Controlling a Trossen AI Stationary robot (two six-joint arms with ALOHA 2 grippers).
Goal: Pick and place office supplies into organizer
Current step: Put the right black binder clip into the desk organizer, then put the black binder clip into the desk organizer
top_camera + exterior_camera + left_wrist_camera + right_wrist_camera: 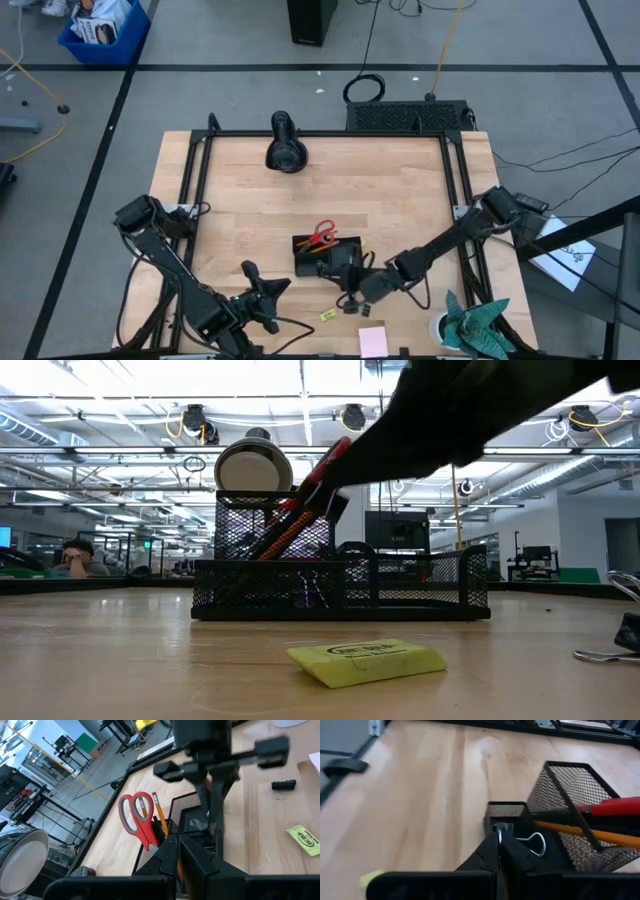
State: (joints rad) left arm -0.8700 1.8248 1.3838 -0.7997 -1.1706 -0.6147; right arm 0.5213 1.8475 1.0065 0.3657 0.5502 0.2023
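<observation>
yellow piece (367,662) nearest | right fingers (498,851) closed – binder clip (532,843) | left closed – idle

Right tool (499,854) closed on the wire handle of a binder clip (520,836), held just over a low compartment of the black mesh organizer (560,795). Beside that compartment, the organizer's tall mesh cup, holding red-handled scissors (615,806) and an orange pencil (585,832), both leaning. Beyond the organizer, bare wooden counter (430,795) out to a dark frame edge. Near the tool, away from the organizer, a small yellow piece (370,877) on the counter.
</observation>
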